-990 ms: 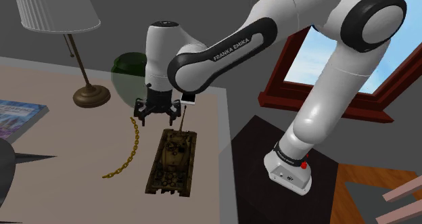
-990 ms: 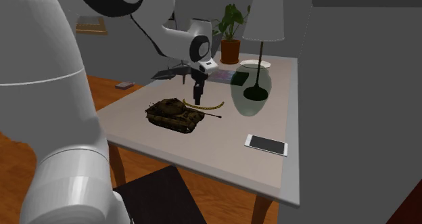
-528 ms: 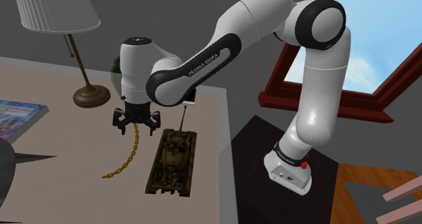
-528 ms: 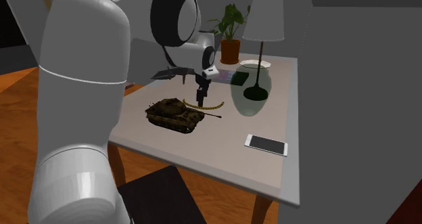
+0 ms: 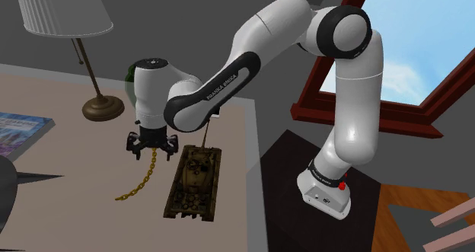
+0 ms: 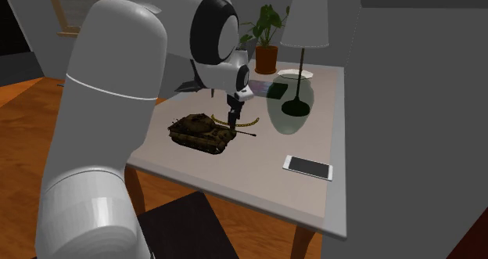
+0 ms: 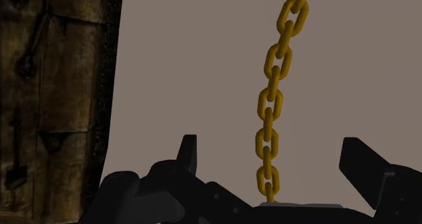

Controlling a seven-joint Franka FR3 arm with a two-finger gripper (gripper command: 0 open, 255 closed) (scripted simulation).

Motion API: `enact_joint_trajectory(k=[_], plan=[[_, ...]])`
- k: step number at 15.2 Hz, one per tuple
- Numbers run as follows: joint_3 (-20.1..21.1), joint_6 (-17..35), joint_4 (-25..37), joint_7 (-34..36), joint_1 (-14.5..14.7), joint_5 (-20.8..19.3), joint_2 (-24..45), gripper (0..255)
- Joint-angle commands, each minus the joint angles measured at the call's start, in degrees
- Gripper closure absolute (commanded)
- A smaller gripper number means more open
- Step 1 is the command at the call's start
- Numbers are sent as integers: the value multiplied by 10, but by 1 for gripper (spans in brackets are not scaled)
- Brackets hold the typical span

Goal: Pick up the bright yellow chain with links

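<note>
Both exterior views overlook the table (image 5: 76,155) past the arm (image 5: 228,68); wrist view sits close.

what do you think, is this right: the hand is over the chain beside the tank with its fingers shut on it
No: the hand is over the chain beside the tank, but its fingers are open, apart from the chain on either side. The wrist view shows it.

The chain (image 5: 143,176) is golden yellow. Beside the chain, the toy tank (image 5: 195,180) has brown and green blotches. The gripper (image 5: 154,148) above the chain is all black.
</note>
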Motion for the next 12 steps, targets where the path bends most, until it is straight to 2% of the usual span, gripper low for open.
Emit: enact_joint_trajectory(k=[1, 2, 12], plan=[[-2, 4, -1, 1, 1, -2, 3, 0], [-2, 4, -1, 2, 1, -2, 3, 255], [1, -2, 0, -1, -1, 1, -2, 255]])
